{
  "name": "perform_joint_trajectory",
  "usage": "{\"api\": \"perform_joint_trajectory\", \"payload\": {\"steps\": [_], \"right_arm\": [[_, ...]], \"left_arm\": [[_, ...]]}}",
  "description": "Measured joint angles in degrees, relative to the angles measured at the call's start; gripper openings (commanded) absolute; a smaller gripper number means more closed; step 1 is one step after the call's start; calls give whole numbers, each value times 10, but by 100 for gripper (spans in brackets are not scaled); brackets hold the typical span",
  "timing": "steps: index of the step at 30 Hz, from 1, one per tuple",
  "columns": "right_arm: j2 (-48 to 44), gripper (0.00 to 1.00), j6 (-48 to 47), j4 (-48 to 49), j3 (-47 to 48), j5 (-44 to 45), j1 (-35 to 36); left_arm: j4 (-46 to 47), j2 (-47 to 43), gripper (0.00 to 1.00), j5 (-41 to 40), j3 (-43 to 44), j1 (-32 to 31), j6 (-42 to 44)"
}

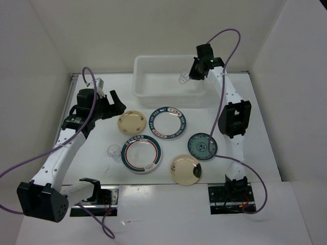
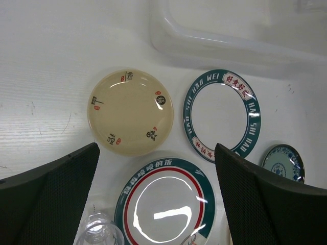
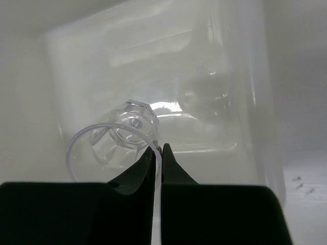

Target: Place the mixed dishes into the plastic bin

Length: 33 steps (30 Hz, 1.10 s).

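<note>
My right gripper (image 1: 190, 75) is shut on the rim of a clear glass cup (image 3: 115, 140) and holds it over the inside of the translucent white plastic bin (image 1: 140, 81). My left gripper (image 1: 116, 104) is open and empty, above the table left of a cream plate (image 1: 132, 122). On the table lie two green-and-red rimmed plates (image 1: 167, 122) (image 1: 141, 153), a second cream plate (image 1: 185, 169), a small teal patterned plate (image 1: 202, 145) and a second glass cup (image 1: 113, 151). In the left wrist view the larger rimmed plate lies between my fingers.
White walls close in the table on the left, back and right. The bin (image 2: 214, 30) stands at the back centre. The right arm's links (image 1: 234, 118) rise over the table's right side, near the teal plate.
</note>
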Motion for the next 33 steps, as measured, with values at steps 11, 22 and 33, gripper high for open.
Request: {"api": "perform_joint_trajectory", "payload": {"steps": [11,22,33], "right_arm": [[198,5,-8,-74,196,-14,0],[218,11,-23,-90,202,47,3],[218,43,-37,-94,196,79,16]], "left_arm": [[-5,-14,100,-2,-14,9,-1],[-7,-6,100,-4,-18,11,-1],[-4,8,100,-5,-18,11,0]]}}
